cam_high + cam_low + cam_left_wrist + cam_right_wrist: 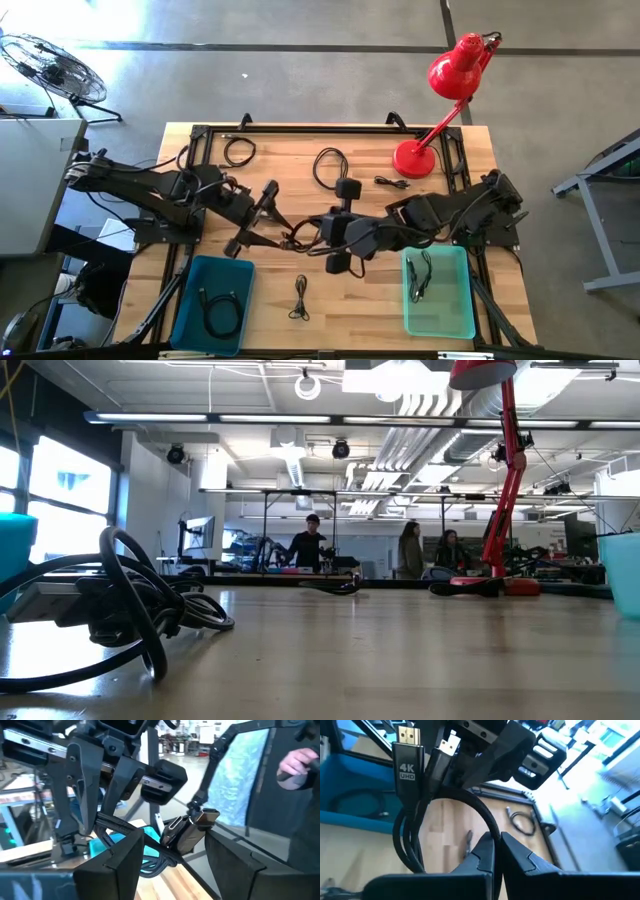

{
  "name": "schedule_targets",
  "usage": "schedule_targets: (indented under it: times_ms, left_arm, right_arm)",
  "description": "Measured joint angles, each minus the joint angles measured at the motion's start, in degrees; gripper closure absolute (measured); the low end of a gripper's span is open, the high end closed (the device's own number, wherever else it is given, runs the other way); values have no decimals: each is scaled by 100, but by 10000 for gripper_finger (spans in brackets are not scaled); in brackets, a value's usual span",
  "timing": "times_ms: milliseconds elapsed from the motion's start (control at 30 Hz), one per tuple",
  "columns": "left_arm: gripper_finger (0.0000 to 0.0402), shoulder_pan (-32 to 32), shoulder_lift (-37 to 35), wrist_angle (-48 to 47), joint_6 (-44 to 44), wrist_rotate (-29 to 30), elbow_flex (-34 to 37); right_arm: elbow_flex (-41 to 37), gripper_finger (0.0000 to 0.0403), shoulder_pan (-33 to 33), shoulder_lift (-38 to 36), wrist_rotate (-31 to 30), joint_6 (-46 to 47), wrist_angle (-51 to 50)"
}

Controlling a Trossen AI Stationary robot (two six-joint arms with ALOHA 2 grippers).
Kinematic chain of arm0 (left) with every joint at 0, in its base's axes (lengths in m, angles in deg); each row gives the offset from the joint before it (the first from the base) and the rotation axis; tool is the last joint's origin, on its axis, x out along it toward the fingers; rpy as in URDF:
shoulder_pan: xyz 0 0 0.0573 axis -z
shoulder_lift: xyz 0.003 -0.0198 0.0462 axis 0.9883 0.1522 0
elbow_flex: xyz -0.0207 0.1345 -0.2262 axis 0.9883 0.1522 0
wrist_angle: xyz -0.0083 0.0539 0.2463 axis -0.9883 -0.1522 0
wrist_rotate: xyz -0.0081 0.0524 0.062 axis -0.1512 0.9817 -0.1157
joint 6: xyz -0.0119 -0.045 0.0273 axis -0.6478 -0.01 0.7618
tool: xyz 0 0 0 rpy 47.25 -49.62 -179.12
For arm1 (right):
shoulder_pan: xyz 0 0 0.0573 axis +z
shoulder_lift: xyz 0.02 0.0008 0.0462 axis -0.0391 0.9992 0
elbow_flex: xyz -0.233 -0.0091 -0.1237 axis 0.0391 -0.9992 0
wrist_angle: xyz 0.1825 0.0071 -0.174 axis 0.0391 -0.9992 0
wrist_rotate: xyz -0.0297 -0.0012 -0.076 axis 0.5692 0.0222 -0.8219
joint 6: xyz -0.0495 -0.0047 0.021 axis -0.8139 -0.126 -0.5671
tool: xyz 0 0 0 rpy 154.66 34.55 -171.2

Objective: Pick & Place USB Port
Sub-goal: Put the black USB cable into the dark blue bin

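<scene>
Wooden tabletop [330, 300] under both dark arms. Red desk lamp [440, 100] standing on the far right corner of that tabletop. Blue bin [190, 300] on the near left part of the tabletop, with a coiled black cable [221, 310] inside. Green bin [460, 310] on the near right part of the tabletop, holding small cables. Loose black cables lying on the far side of the tabletop, one short one [302, 298] between the two bins. Left claw [262, 222] above the tabletop's middle, fingers [117, 865] half open. Right claw [335, 232] just beside it over the tabletop's middle, fingers [485, 852] pinching a looped black cable bundle [420, 820] with a 4K HDMI plug [409, 757] and a USB plug [449, 744], lifted clear of the tabletop.
</scene>
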Motion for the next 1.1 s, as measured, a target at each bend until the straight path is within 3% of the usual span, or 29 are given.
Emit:
schedule_targets:
  times_ms: [267,467,700,900,1100]
  left_arm:
    - [195,0,4,-118,-3,377,0]
    - [195,-378,55,-234,-303,429,14]
    - [195,-771,114,-70,-647,-248,22]
    - [195,-767,254,561,-748,-972,23]
    - [216,-763,375,661,-859,-1135,11]
  right_arm:
    - [-1,399,47,-2,-73,-685,132]
    - [5,399,225,-4,-108,-1037,228]
    - [5,399,212,-26,-264,-1353,260]
    - [10,399,-22,-20,186,-1405,253]
    - [8,399,-221,-13,510,-1432,171]
